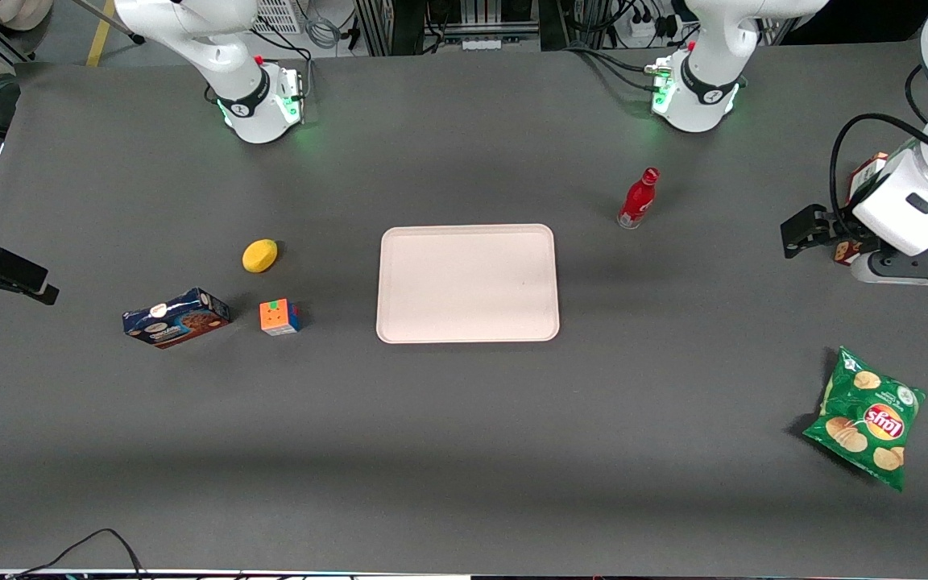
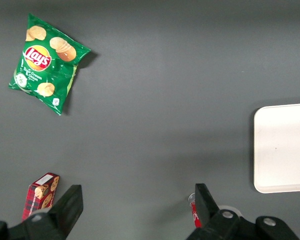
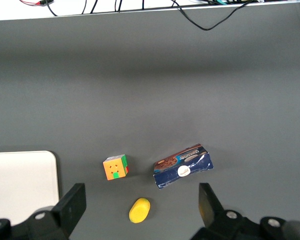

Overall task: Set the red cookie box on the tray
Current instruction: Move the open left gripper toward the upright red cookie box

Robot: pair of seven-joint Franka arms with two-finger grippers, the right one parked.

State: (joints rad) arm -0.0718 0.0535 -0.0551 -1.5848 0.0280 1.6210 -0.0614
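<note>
Grey cloth covered the whole table, and the things on it lay far apart. The tray sat flat in the middle of the front picture with nothing on it.

The red cookie box was near the right edge of the front picture, at the working arm's end of the table. The arm's white wrist hid almost all of it there, so only bits of its ends peeked out. In the left wrist picture the red cookie box showed more clearly. It lay flat on the cloth, just past one finger and outside the gap between the two fingers. As far as I could tell, its long side ran about the same way as the fingers.

The gripper hung above the table near the box. Its two fingers stood wide apart, with only bare cloth between them. It held nothing and touched nothing.

So I think the gripper would need to slide sideways over the box before going down. The tray lay well away from the box, toward the middle. The red bottle stood between them, a bit higher in the front picture, so the carry should stay clear of it. A green chip bag lay lower right, well away.
</note>
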